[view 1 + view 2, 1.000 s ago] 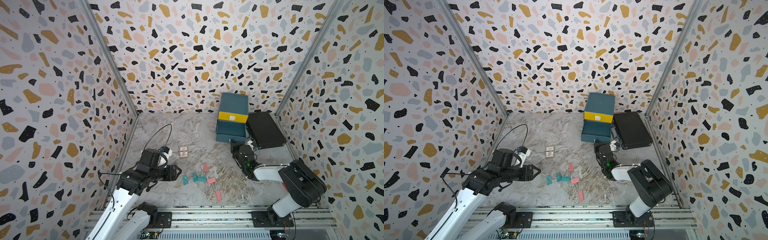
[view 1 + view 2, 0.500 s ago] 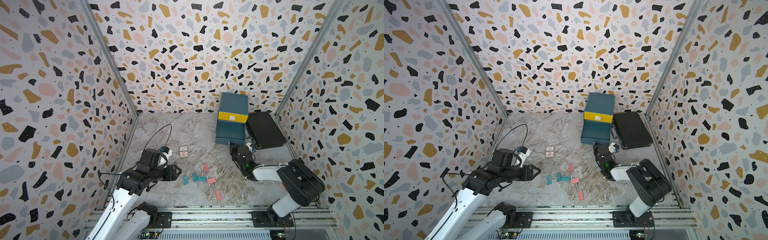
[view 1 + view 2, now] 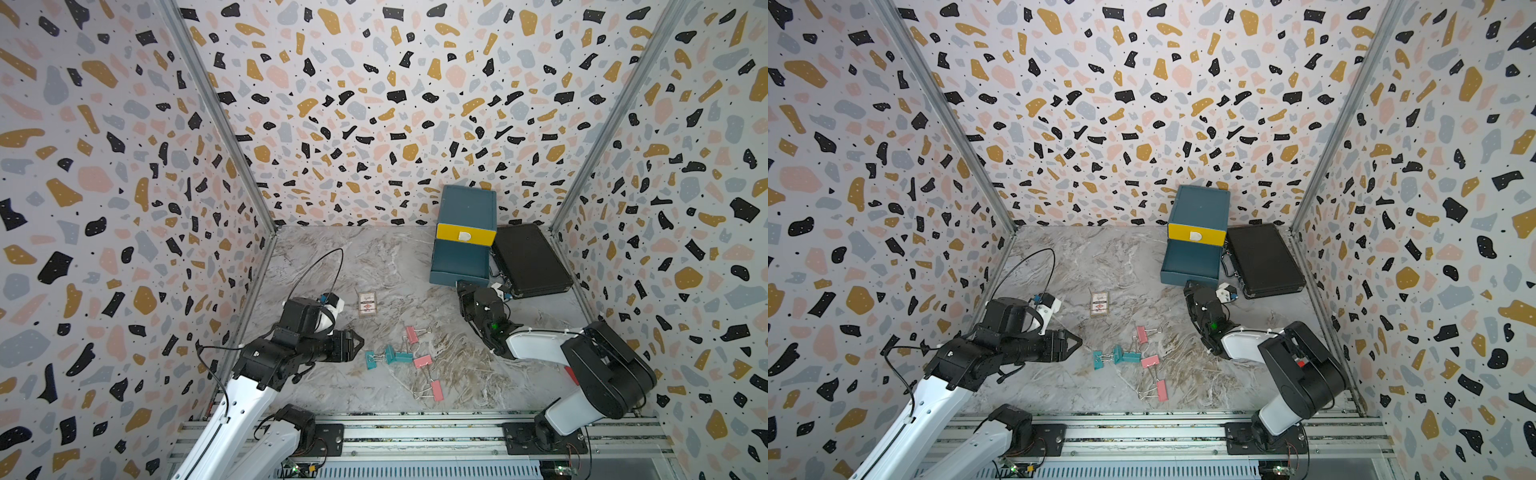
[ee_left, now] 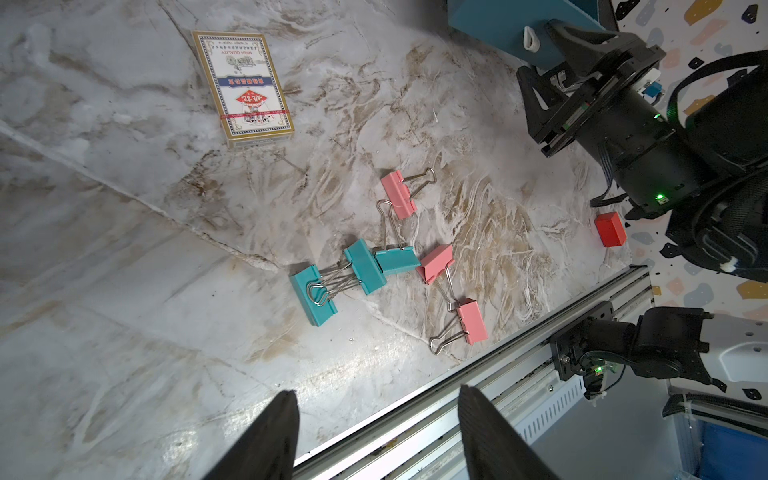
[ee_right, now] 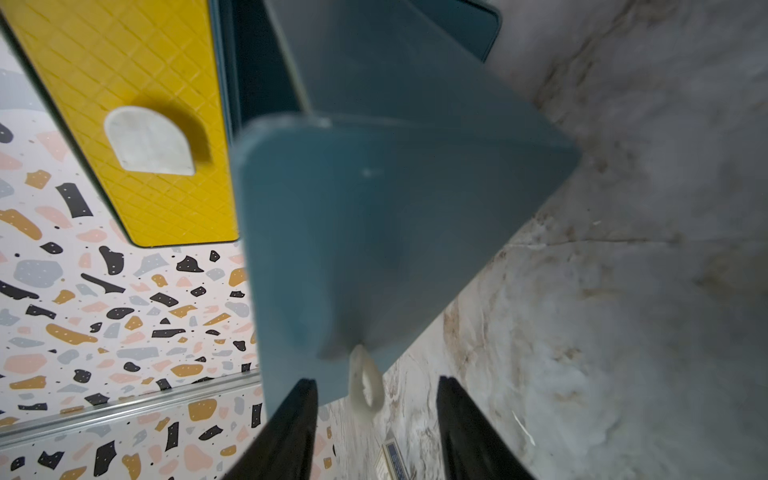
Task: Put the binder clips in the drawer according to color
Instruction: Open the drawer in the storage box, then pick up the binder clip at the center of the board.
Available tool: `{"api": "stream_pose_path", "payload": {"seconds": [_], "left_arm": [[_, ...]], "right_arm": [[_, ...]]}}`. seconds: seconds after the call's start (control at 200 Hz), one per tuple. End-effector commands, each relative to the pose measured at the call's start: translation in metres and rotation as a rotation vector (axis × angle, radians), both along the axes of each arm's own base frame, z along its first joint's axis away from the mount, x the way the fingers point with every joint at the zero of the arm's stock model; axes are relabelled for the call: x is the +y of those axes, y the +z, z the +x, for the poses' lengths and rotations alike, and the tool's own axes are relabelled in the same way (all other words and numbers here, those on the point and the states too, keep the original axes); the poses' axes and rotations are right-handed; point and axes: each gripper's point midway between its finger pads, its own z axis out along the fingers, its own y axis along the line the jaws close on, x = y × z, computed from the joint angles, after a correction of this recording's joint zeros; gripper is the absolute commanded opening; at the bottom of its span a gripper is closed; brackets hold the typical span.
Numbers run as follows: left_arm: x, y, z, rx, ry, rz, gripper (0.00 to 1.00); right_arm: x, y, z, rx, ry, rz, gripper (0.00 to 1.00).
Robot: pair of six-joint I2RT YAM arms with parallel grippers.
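The drawer (image 3: pixel 467 205) stands at the back right as a teal cabinet with a yellow top front (image 3: pixel 465 235). A teal drawer below that front is pulled out (image 3: pixel 459 266). My right gripper (image 3: pixel 462 286) is open at this drawer's front, and the white tab (image 5: pixel 365 390) lies untouched between its fingers. The binder clips lie mid-floor: three teal (image 4: pixel 313 295) (image 4: pixel 365 266) (image 4: pixel 397 259) and three pink (image 4: pixel 399 193) (image 4: pixel 436 262) (image 4: pixel 471 322). My left gripper (image 3: pixel 359 343) hovers open and empty just left of the teal clips (image 3: pixel 370 359).
A printed card box (image 3: pixel 367 304) lies on the marble floor behind the clips. A flat black case (image 3: pixel 528 259) sits right of the cabinet. A small red block (image 4: pixel 610 228) rests near the right arm. The metal rail (image 3: pixel 415 432) borders the front.
My right gripper's jaws have parted and let go of the white tab. The left jaws have spread a little wider. Both arms have hardly moved.
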Motion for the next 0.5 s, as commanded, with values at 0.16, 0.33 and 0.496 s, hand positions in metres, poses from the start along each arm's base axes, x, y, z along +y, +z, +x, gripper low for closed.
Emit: {"api": "stream_pose_path", "payload": {"seconds": [0.16,0.33,0.496], "left_arm": [[0.003,-0.005,0.008,-0.002,0.025,0.017,0.67],[0.01,-0.017,0.007,0.083,0.096,0.049,0.7],[0.013,-0.044,-0.001,0.228,0.209,0.052,0.67]], "right_arm": [[-0.008,0.045,-0.027,-0.041,0.132,-0.226,0.72],[0.01,0.075,-0.049,-0.128,0.394,-0.451,0.71],[0.019,0.08,-0.086,-0.129,0.702,-0.69,0.61]]}}
